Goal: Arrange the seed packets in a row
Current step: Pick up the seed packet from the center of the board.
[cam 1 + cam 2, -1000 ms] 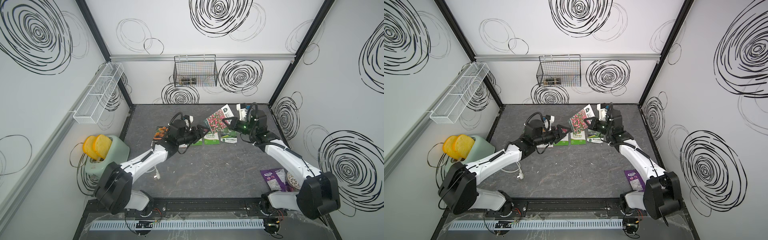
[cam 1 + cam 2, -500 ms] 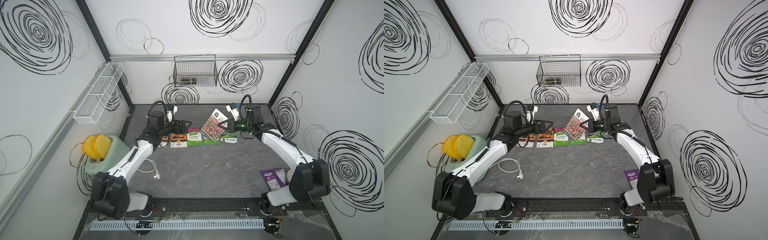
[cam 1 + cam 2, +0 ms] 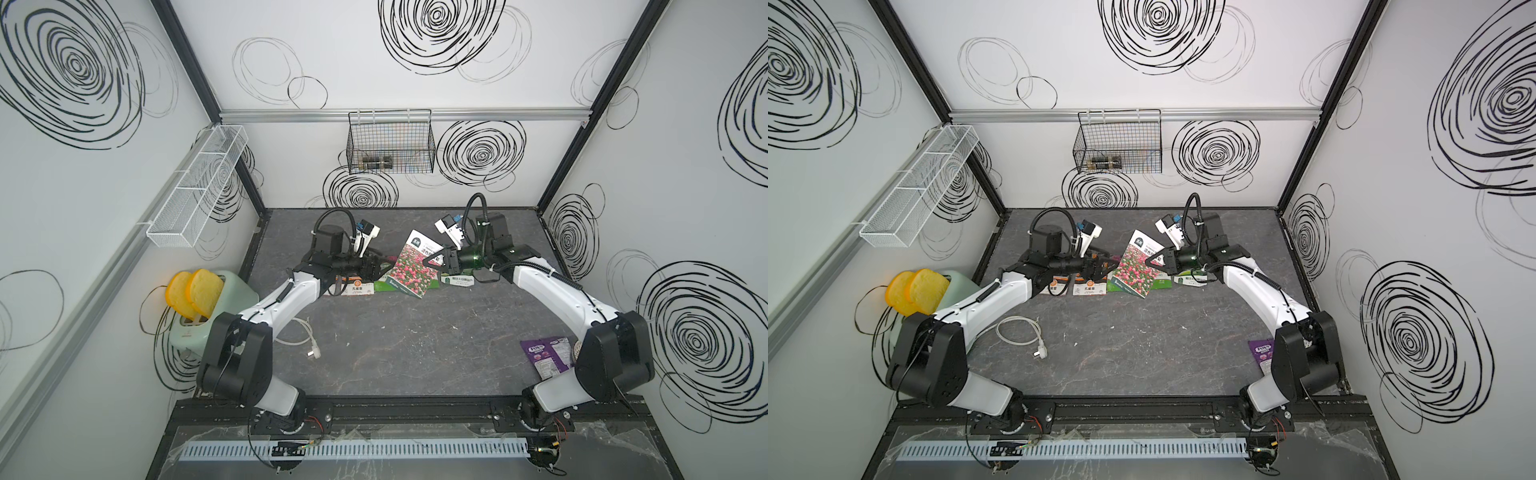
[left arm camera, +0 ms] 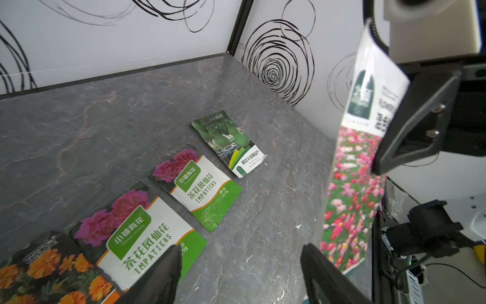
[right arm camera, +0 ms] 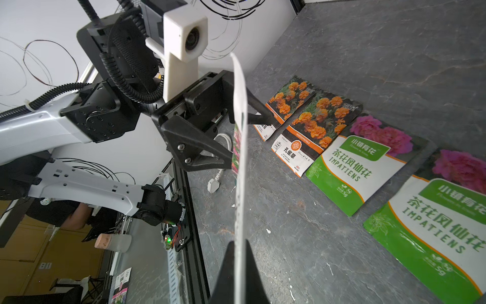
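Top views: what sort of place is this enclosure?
Probably a lab robot test cell: scribble-printed white wall panels, two arms bolted to a front rail, and staged props like a toaster and hanging wire basket.

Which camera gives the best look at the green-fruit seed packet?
The left wrist view: the green-fruit packet lies flat and fully uncovered there, its print clear. In both top views only its lower strip shows, under the right arm. The right wrist view misses it.

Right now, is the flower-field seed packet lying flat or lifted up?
Lifted: the flower-field seed packet stands edge-on in the right wrist view, pinched in the shut right claw.
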You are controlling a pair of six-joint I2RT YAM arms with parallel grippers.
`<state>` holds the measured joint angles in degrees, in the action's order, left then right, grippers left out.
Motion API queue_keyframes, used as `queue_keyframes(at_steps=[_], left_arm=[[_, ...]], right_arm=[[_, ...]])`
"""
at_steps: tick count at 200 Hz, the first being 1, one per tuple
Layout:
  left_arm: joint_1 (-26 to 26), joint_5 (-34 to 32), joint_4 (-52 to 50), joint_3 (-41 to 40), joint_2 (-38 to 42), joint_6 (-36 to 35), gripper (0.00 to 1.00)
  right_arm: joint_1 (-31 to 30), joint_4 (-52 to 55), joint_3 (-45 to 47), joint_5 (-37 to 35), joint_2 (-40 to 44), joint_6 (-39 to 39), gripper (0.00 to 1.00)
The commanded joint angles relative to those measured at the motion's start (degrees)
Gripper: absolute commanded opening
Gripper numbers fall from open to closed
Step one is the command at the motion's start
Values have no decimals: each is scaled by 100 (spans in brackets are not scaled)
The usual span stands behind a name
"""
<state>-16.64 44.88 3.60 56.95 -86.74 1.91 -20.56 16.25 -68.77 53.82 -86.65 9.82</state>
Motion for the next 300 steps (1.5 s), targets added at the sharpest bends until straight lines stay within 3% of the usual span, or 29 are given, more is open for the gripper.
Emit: queue_keyframes(at_steps=[1, 72, 85, 118, 157, 165, 174, 181, 187, 223, 251, 300], left_arm=[[-272, 388, 142, 210, -97, -363, 75], [-402, 456, 89, 34, 2, -332, 65], [-409, 531, 89, 51, -63, -297, 51], [-501, 617, 112, 167, -211, -177, 0], [-530, 559, 278, 259, -228, 175, 0], [-496, 479, 333, 285, -241, 328, 0], [-461, 311, 285, 369, -272, 492, 0], [-423, 289, 330, 436, -330, 693, 0], [-402, 213, 432, 476, -394, 963, 0], [-690, -222, 755, 1061, -1132, 2216, 0], [-1246, -538, 1220, 1628, -1966, 3252, 0], [-2207, -1201, 1508, 2835, -3457, 4339, 0]], right_arm=[[-12, 114, -239, 114, -77, -212, 0], [8, 188, -302, 12, -238, -245, 0], [15, 153, -286, 35, -233, -227, 0], [9, 90, -262, 33, -206, -167, 0], [27, 88, -237, -407, -138, -48, 0], [64, 146, -276, -738, -106, 50, 16], [153, 291, -340, -1184, -38, 200, 57], [255, 387, -369, -1612, 40, 371, 83], [358, 465, -369, -1994, 131, 529, 99], [1028, 382, 125, -3117, 1063, 1287, 98], [1096, 451, 397, -3945, 1713, 1592, 98], [1116, 563, 873, -4997, 2447, 1943, 98]])
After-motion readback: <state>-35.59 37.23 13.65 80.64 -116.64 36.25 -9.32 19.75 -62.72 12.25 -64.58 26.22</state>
